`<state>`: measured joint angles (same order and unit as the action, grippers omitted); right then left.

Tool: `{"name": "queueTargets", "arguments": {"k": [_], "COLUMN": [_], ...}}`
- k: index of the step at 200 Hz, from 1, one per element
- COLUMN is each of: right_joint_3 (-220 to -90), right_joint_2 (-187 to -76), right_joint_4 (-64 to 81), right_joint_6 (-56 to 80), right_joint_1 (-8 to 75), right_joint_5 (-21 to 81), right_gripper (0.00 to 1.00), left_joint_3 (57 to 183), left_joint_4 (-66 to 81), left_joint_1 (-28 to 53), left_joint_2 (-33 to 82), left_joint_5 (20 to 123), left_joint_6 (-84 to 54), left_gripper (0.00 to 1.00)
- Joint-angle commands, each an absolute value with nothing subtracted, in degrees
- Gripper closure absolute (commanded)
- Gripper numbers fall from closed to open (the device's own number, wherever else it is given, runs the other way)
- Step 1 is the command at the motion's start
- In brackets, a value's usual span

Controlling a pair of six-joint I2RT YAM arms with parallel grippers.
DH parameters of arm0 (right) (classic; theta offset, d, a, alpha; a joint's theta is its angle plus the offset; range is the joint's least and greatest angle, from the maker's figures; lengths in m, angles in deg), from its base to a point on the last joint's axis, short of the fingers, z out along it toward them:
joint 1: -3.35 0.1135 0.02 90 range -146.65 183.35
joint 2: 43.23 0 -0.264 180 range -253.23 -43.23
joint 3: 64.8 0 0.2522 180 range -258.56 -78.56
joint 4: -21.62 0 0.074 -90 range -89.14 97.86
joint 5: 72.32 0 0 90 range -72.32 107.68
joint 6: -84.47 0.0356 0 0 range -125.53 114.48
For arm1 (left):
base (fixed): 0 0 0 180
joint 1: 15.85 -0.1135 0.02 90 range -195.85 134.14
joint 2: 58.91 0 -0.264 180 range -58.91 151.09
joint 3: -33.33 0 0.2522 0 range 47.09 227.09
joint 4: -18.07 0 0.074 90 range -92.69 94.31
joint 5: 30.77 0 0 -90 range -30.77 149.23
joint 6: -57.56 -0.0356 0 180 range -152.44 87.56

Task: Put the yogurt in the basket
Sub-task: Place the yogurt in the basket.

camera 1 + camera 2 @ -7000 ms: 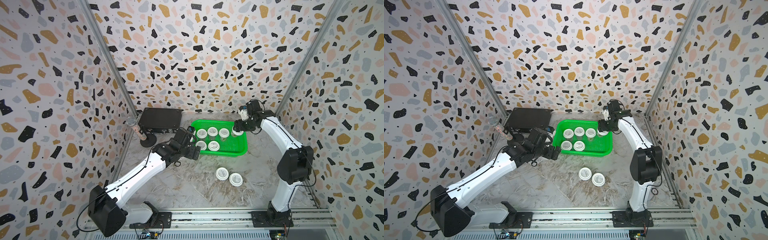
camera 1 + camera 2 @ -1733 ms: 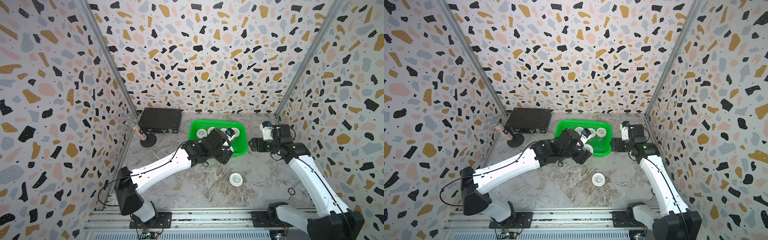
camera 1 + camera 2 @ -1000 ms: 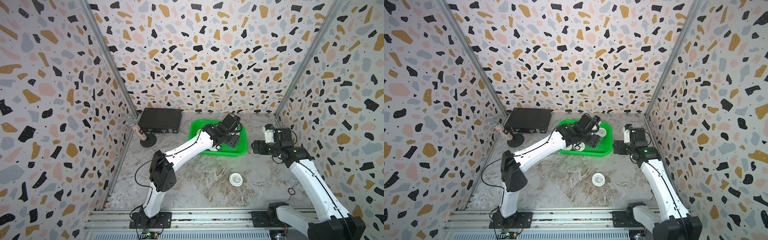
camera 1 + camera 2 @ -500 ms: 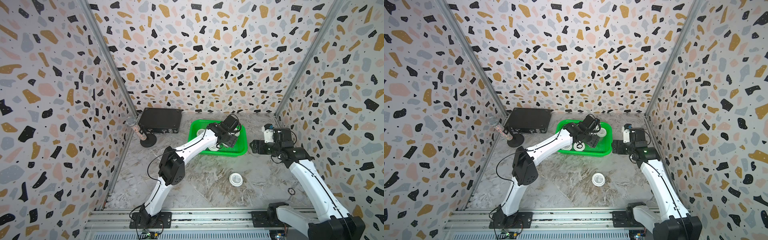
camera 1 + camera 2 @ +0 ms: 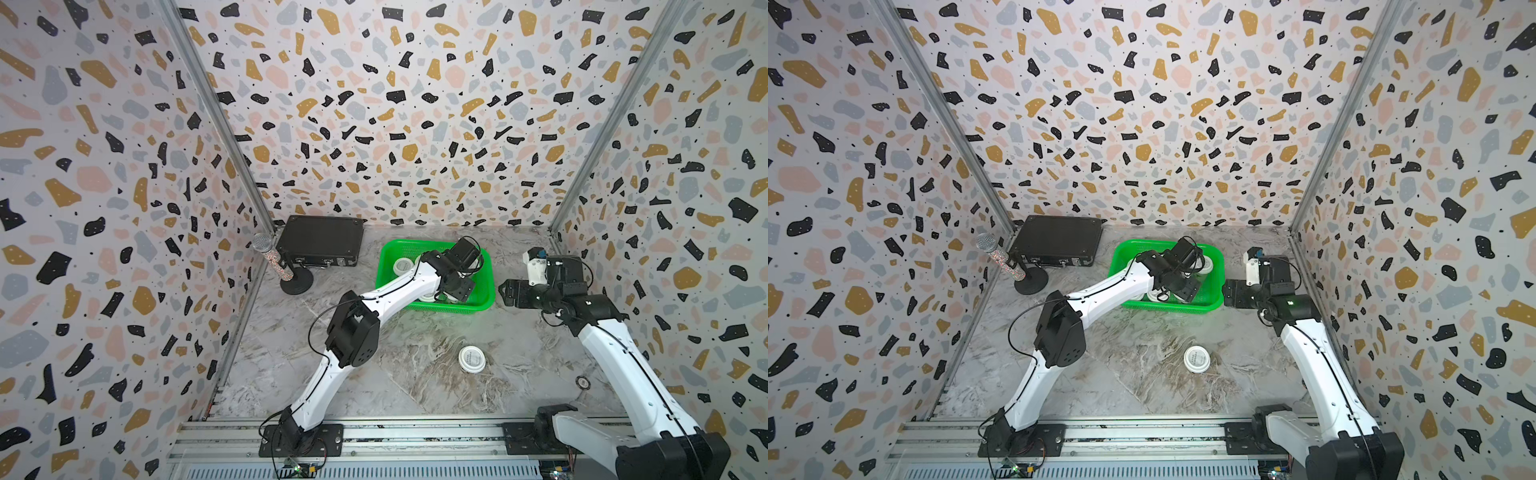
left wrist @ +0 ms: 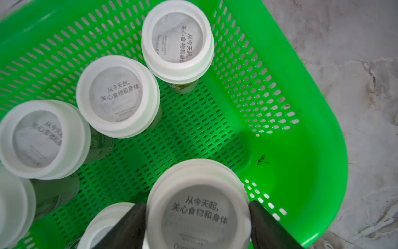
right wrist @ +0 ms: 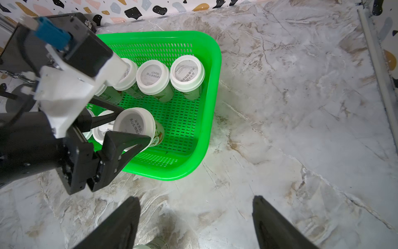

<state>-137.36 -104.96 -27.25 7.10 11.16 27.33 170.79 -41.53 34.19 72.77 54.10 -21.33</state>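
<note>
Yogurt cup (image 5: 472, 359) nearest: upright, alone on marble table (image 5: 415, 386), well apart from basket, seen in both top views. Right gripper (image 7: 196, 200) next: jaws spread wide, nothing between them, hovering over table just beside green basket (image 7: 215, 86). Left gripper (image 6: 197, 207) reaches into basket, fingers (image 6: 265, 224) clamped on lid rim of held cup (image 6: 200, 217); can't tell if its base touches the mesh floor. Lid print reads "从今天起, 关心食物和身体"; smaller print below too blurred. At least five other cups (image 6: 116, 97) stand in basket, same lid text. Farthest: microphone (image 5: 272, 257) on stand, then black case (image 5: 320, 241) against back wall.
</note>
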Motion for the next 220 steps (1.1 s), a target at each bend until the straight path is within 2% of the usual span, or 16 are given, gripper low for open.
{"name": "queueTargets", "arguments": {"k": [1, 180, 220], "right_joint_3": [-136.83, -136.48, -136.48], "right_joint_2": [-103.7, -103.79, -103.79], "right_joint_4": [-27.01, -26.98, -26.99], "right_joint_6": [7.19, 7.18, 7.05], "right_joint_1": [10.97, 10.91, 10.91], "right_joint_5": [27.87, 28.23, 28.31], "right_gripper": [0.13, 0.13, 0.13], "left_joint_3": [172.56, 170.08, 169.51], "left_joint_4": [-41.7, -40.97, -41.35], "left_joint_1": [33.83, 32.91, 32.92], "left_joint_2": [73.4, 75.89, 75.7], "left_joint_5": [54.75, 54.95, 54.92], "left_joint_6": [-22.33, -22.11, -22.31], "left_gripper": [0.25, 0.24, 0.21]}}
